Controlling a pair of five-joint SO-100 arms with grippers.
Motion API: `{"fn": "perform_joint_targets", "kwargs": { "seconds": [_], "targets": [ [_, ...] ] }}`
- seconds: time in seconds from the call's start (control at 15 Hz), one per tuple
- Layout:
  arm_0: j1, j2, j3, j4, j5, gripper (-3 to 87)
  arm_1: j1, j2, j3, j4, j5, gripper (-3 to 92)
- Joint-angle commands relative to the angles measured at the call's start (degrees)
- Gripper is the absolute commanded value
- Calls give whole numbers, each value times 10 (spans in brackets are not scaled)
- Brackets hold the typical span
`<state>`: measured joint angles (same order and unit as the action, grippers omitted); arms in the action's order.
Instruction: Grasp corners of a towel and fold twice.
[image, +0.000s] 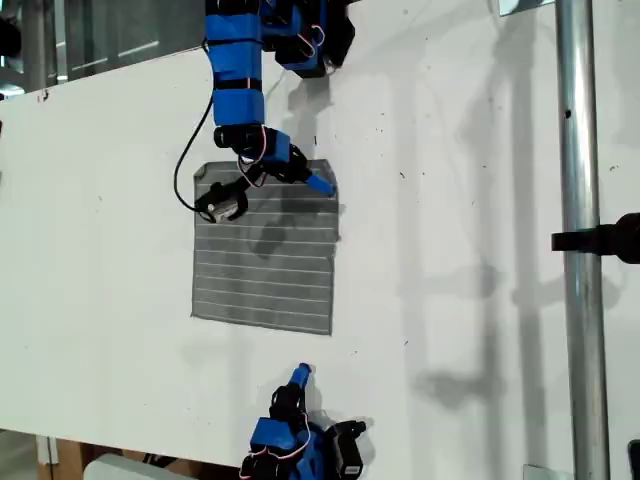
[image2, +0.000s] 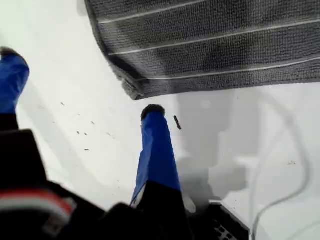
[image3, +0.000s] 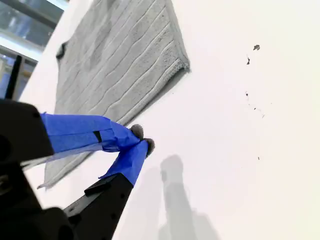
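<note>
Wrist views show towel (image2: 210, 50) weave

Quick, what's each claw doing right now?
My first claw: open, holding nothing, just short of a towel corner.
My second claw: closed, empty, off the towel.

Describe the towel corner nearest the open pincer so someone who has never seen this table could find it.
Start at the white table and find the grey striped towel lying flat in its middle. In the exterior view, follow the towel's top edge to its right end, where my first gripper's open blue pincer hovers. That corner has a thick, dark, slightly curled hem, unlike the flatter one near my second gripper.
</note>
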<state>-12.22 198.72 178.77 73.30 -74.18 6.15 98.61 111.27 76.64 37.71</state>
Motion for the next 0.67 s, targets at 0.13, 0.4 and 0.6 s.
{"fn": "perform_joint_targets", "kwargs": {
  "seconds": [0.13, 0.4, 0.6],
  "targets": [
    [6, 3, 0, -6, -4, -27, 19, -93, 23, -100, -10, 430],
    [4, 3, 0, -6, -4, -27, 42, -92, 7, -95, -23, 409],
    [3, 3, 0, -6, -3, -27, 65, -102, 11, -109, -37, 386]
  ]
}}
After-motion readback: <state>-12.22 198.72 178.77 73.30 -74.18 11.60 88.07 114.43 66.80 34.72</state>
